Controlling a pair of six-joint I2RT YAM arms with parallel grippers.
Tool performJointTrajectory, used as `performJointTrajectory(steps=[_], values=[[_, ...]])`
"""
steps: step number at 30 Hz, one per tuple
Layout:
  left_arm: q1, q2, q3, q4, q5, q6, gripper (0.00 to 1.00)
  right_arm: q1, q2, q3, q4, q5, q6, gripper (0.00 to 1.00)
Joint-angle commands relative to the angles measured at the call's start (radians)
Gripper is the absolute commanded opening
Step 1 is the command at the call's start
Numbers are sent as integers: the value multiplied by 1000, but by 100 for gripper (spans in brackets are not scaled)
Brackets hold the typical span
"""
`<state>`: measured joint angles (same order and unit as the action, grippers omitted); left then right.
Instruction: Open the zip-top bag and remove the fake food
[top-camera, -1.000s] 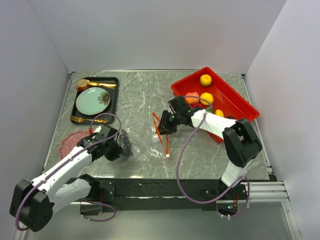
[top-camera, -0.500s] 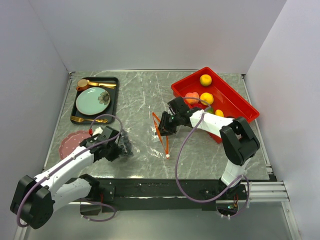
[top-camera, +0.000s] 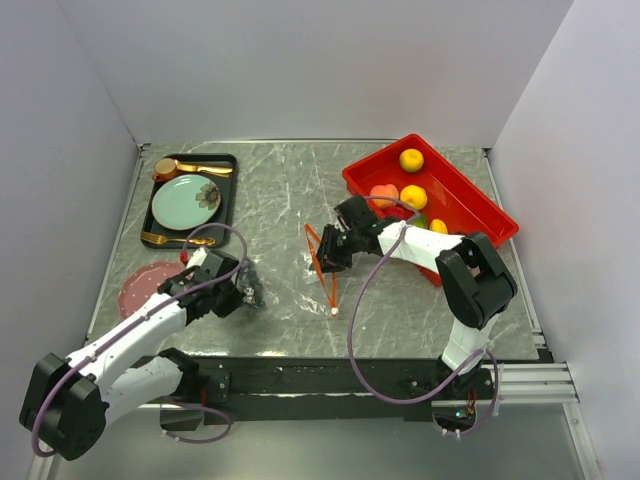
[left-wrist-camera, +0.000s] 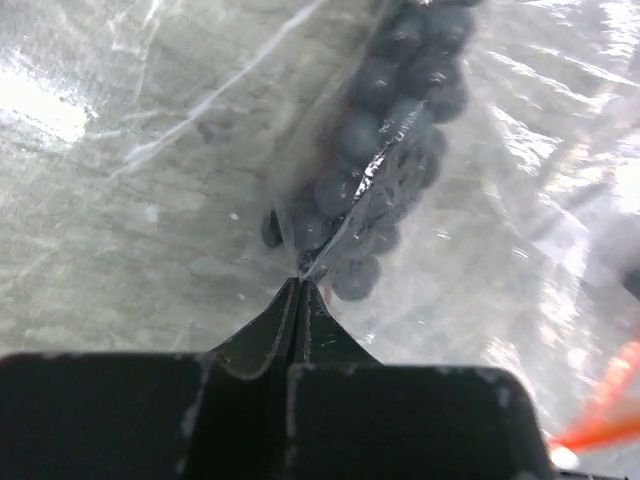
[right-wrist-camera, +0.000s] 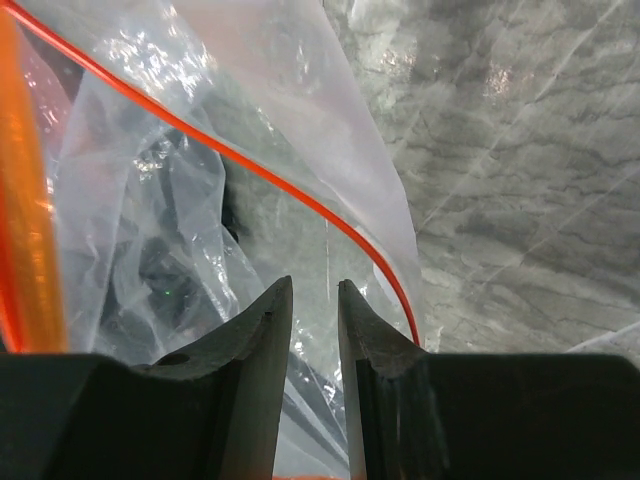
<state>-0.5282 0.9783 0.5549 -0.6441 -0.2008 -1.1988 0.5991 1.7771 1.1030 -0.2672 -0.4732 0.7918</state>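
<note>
Grey marbled table (top-camera: 290, 180), white walls on three sides. I have the bag (top-camera: 288, 280) lying across the middle, stretched between my two grippers.

The left gripper (left-wrist-camera: 300, 284) has its jaws pressed fully together on a fold of the clear film at the bag's left end. Just beyond its tips sits a bunch of dark grapes (left-wrist-camera: 385, 170), inside the plastic as far as I can tell.

The right gripper (right-wrist-camera: 313, 290) is at the other end, by the orange zip strip (right-wrist-camera: 22, 200), which stands up off the table as a loop in the top view (the mouth looks parted there). Its jaws show a narrow gap with film across it; I cannot tell whether they pinch anything. The white slider (top-camera: 333, 313) lies on the table at the strip's near end.

The other food I can see lies in the red tray (top-camera: 465, 195) at the far right. A yellow fruit (top-camera: 411, 160) sits at the back, and a peach fruit (top-camera: 383, 197) touches a second yellow one nearer me.

Far left, a black tray (top-camera: 233, 200) holds a mint plate (top-camera: 185, 203) and gold cutlery (top-camera: 205, 169). A pink disc (top-camera: 140, 290) lies beside the left arm.
</note>
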Motion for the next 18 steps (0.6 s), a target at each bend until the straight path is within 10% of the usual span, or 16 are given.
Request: performJointTrajectory(steps=[1,18], values=[[-4,-32,146,-34,-11,77,1,10,24,-20,51,-7,-3,33],[-4,50,441,-134,101,212,1,10,143,-81,186,-35,83,32]])
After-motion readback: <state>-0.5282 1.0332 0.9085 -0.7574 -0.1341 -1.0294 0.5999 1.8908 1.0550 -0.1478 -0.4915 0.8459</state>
